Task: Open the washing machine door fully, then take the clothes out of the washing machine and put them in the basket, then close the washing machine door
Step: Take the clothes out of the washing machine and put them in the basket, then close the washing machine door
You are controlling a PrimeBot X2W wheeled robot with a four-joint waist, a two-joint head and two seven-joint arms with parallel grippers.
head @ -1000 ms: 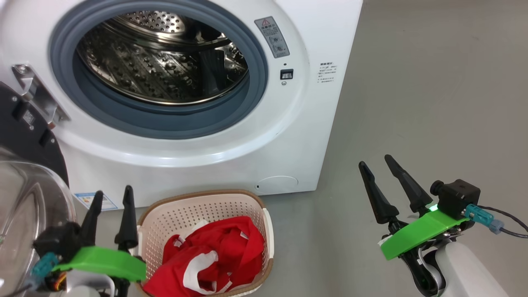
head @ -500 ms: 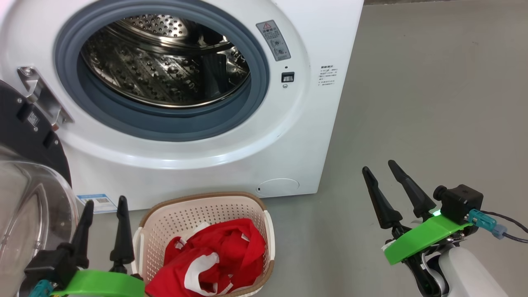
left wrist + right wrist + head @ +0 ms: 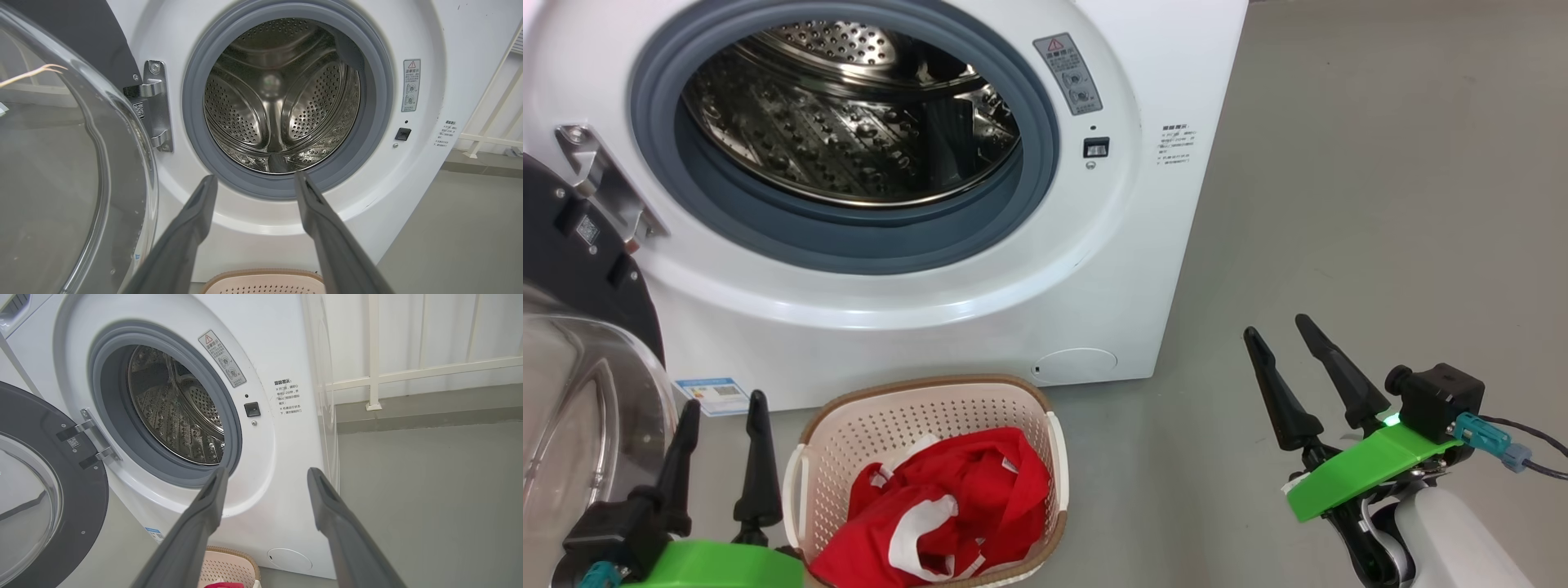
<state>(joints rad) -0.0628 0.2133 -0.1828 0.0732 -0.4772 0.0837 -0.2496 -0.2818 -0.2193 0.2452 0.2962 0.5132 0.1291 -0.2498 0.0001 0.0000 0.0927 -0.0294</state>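
Washer [image 3: 1094, 269]: drum empty. Door [image 3: 568, 245] swung wide open on L hinge. Basket [image 3: 931, 384] on floor just in front of washer, clothes [image 3: 964, 498] inside. L gripper [image 3: 725, 400] & R gripper [image 3: 1276, 325]: fingers spread, holding nothing. Risk: L fingers skid off curved glass on push, so door stops short w/o latching.

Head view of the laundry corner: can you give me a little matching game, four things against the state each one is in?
Things:
1. washing machine door
2. drum
3. clothes
4. right gripper

States:
A. bare steel, nothing inside
B. lying in the basket
C. swung wide open
D. jaws apart, holding nothing

Pairs: 1-C, 2-A, 3-B, 4-D
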